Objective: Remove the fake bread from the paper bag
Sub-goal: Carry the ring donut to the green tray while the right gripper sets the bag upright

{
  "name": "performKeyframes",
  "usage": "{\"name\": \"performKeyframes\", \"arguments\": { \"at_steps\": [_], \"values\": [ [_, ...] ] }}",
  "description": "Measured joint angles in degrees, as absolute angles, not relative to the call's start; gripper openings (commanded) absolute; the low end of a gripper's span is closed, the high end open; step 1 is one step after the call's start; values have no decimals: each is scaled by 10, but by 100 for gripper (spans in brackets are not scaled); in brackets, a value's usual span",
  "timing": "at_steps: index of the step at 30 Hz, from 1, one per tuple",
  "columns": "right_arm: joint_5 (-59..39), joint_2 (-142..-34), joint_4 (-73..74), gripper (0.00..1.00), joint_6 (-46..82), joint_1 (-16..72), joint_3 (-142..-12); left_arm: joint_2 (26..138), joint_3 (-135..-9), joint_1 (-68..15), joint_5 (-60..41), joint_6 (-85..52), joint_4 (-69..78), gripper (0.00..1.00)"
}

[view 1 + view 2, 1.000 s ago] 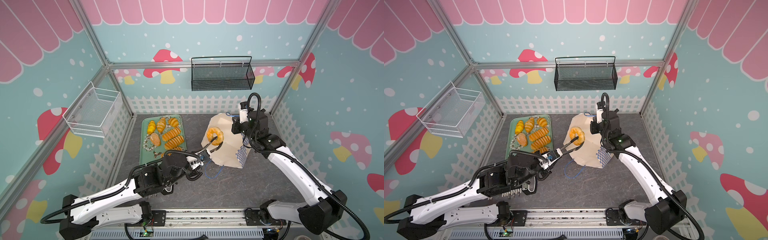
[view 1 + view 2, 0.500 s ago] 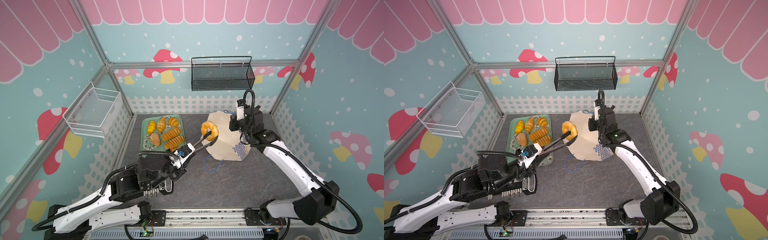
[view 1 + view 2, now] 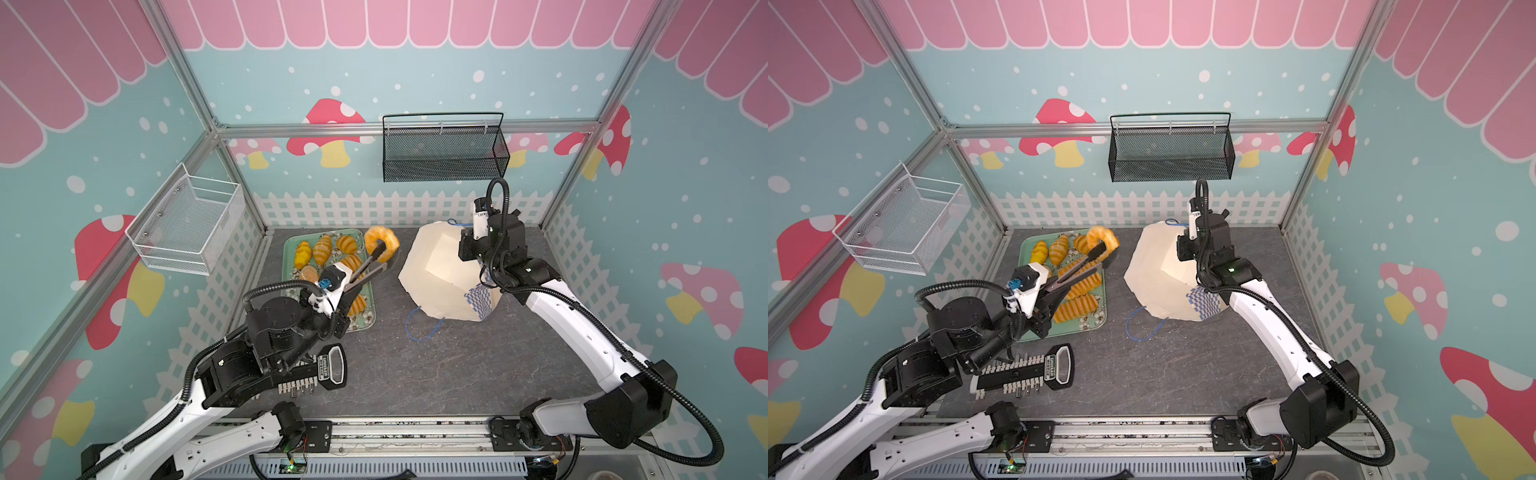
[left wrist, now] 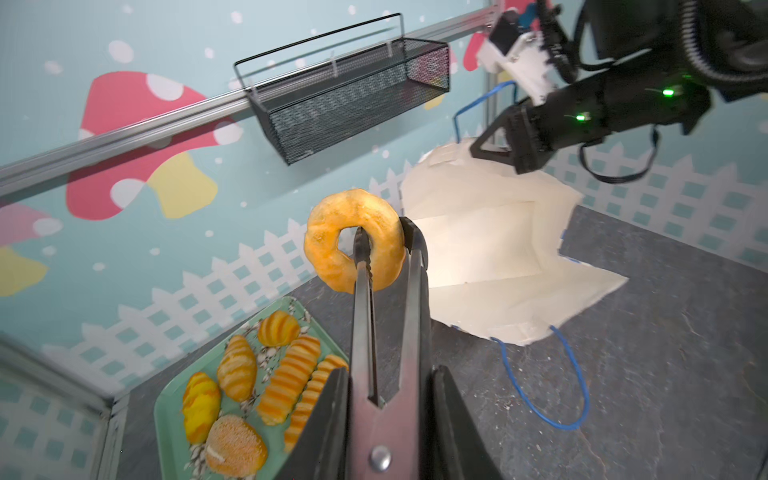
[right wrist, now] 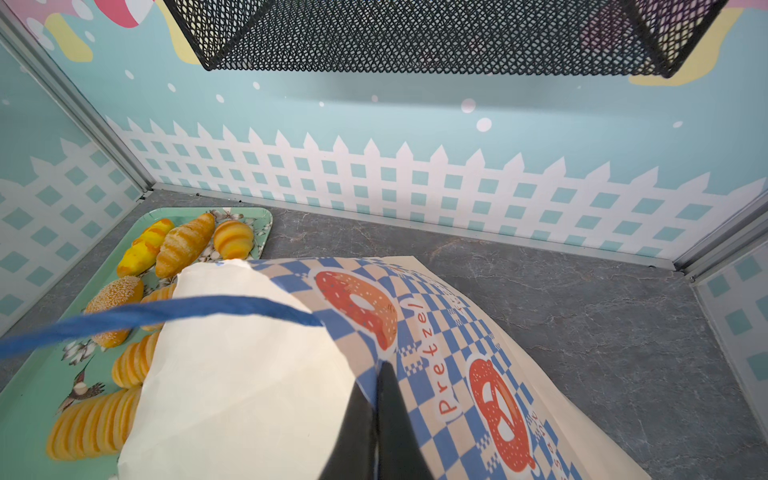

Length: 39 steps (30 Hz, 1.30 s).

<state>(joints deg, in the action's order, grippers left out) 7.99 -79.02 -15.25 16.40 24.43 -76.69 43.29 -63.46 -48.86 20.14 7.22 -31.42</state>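
The ring doughnut [image 3: 381, 242] [image 3: 1102, 241] [image 4: 328, 237] hangs in the tips of metal tongs [image 3: 365, 272] [image 4: 361, 332], above the far right corner of the green tray [image 3: 286, 266] [image 4: 166, 415]. My left gripper [image 3: 347, 291] [image 4: 390, 374] is shut on the tongs' handles. Several more pieces of fake bread [image 3: 320, 251] [image 5: 183, 245] lie on the tray. The cream paper bag [image 3: 436, 274] [image 3: 1154, 278] [image 5: 249, 374] lies tipped with its mouth towards the tray. My right gripper [image 3: 464, 249] [image 5: 380, 365] is shut on its checkered rim. The bag's inside is in view.
A black mesh basket [image 3: 442, 153] hangs on the back wall and a white wire basket [image 3: 187, 224] on the left wall. A black tool with white teeth [image 3: 320, 374] lies near the left arm. The bag's blue cord handle [image 3: 419, 328] trails on the table.
The left arm has carried the doughnut in the tongs away from the bag's mouth, leftward and farther back, over the tray's corner. The right gripper has barely moved and still holds the bag's rim.
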Motion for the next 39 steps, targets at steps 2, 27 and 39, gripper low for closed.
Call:
{"name": "performKeyframes", "arguments": {
  "at_steps": [2,27,39],
  "values": [
    [80,-790,-152,0,164,244,-767,432,-619,-430,170,52,-306,0],
    [80,-755,-158,0,150,244,-728,366,-273,47,-118,-303,13,0],
    [57,-746,-152,0,151,244,-719,250,-196,76,-56,-392,-19,0]
  ]
}}
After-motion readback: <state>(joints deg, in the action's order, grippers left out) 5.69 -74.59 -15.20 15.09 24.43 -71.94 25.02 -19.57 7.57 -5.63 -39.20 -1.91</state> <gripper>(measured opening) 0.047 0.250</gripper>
